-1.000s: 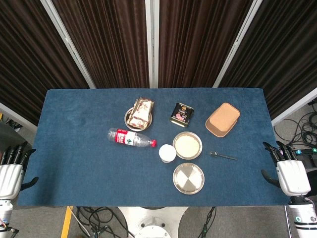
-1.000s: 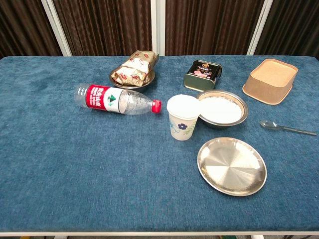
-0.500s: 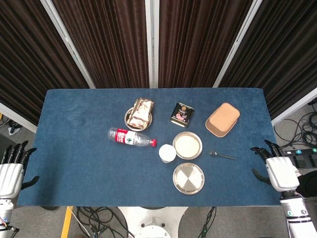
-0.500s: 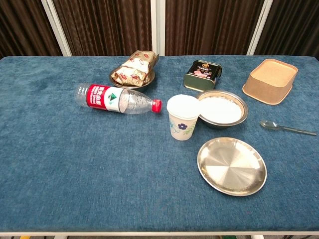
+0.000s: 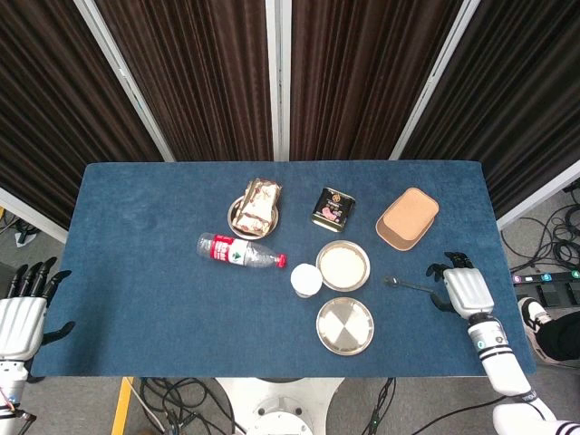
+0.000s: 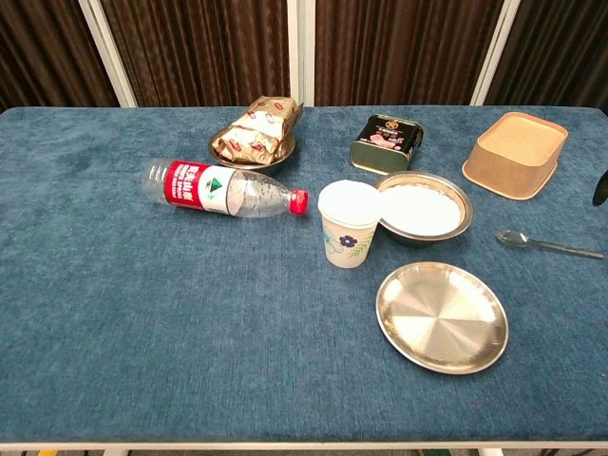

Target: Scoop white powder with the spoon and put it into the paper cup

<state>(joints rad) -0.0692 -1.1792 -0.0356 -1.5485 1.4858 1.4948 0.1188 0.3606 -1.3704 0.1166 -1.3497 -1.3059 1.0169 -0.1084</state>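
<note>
Though crowded, one spoon (image 6: 546,245), one paper cup (image 6: 349,224)

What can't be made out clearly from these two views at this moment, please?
- Right hand: the chest view's right edge cuts it off, showing only a dark sliver.
- Left hand: absent from the chest view.
- Spoon bowl: too small to tell if it holds powder.
- Tin label: too small to read.

Right robot hand (image 5: 465,291) just beside spoon (image 5: 408,285) handle, possibly touching, paper cup (image 5: 306,280) against powder bowl (image 5: 343,265)
</note>
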